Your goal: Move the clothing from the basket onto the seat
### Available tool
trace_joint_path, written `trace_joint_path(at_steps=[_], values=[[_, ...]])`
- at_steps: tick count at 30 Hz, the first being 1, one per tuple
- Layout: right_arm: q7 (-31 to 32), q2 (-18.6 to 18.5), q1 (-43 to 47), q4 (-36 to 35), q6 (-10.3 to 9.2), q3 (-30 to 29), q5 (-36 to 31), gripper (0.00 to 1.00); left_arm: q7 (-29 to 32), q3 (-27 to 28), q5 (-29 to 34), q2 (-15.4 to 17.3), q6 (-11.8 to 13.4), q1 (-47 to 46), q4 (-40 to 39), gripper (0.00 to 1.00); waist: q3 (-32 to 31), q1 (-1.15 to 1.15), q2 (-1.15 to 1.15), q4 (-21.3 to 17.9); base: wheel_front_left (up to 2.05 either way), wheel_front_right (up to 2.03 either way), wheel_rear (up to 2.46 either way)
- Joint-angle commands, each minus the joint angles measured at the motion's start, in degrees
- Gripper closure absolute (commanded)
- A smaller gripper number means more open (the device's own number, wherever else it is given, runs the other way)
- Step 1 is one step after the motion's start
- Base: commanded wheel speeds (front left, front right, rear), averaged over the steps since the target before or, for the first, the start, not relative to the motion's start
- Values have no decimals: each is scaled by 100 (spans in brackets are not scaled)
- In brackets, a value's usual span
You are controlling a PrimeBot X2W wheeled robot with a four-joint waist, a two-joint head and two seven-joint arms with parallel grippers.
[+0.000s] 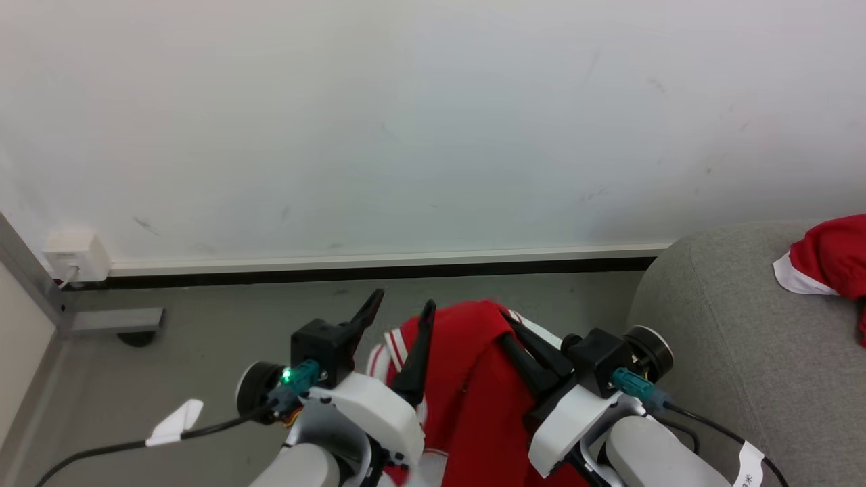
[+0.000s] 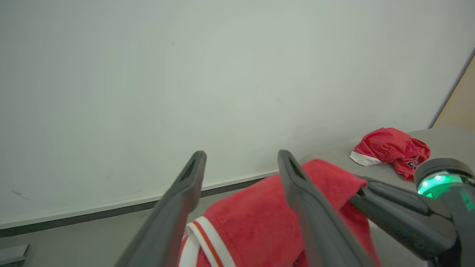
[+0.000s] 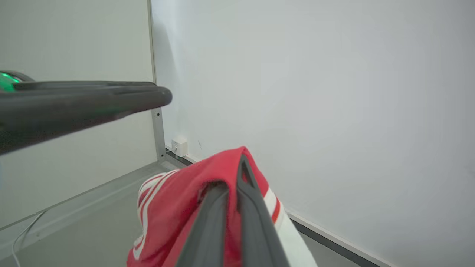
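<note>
Now right gripper (image 1: 511,328) clamps red garment (image 1: 467,385), left gripper (image 1: 402,301) splayed; second garment (image 1: 835,253) lies on seat (image 1: 731,338).

We see a white wall (image 1: 406,122) with a pale skirting (image 1: 379,259) above a grey floor (image 1: 203,318). At the left, a white socket (image 1: 76,256) sits low on the wall beside a grey post (image 1: 34,274).

A red garment (image 1: 473,399) with white-striped trim hangs bunched in mid-air. A second garment (image 1: 835,253) lies crumpled on the grey sofa (image 1: 731,365).
</note>
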Motion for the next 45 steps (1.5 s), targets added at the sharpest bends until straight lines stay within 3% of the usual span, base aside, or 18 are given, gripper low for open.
trace_joint_path(at_steps=[1,10,21,31,40,45], values=[[0,-10,-91,2,-13,-76,-73,100,-77,-19,-25,80,26,146,-47,0,-3,0,0,9,0,0,0],[0,-9,-122,20,-13,-551,-319,100,-399,-246,158,264,1,633,47,0,29,0,0,34,0,0,0],[0,-16,-167,-137,-13,-969,-436,100,-679,-230,56,185,-21,695,262,0,67,0,0,-191,0,0,0],[-1,-294,-145,-622,-13,-1094,-337,100,-819,-265,-26,80,-81,635,330,0,147,0,0,-1095,0,0,0],[-1,-758,15,-1085,-13,-1325,-287,100,-926,-398,-6,-78,-153,517,379,0,214,0,0,-2138,0,0,0],[-1,-1055,100,-1370,-13,-1621,-231,100,-957,-504,0,-184,-238,453,417,0,283,0,0,-2507,0,0,0]])
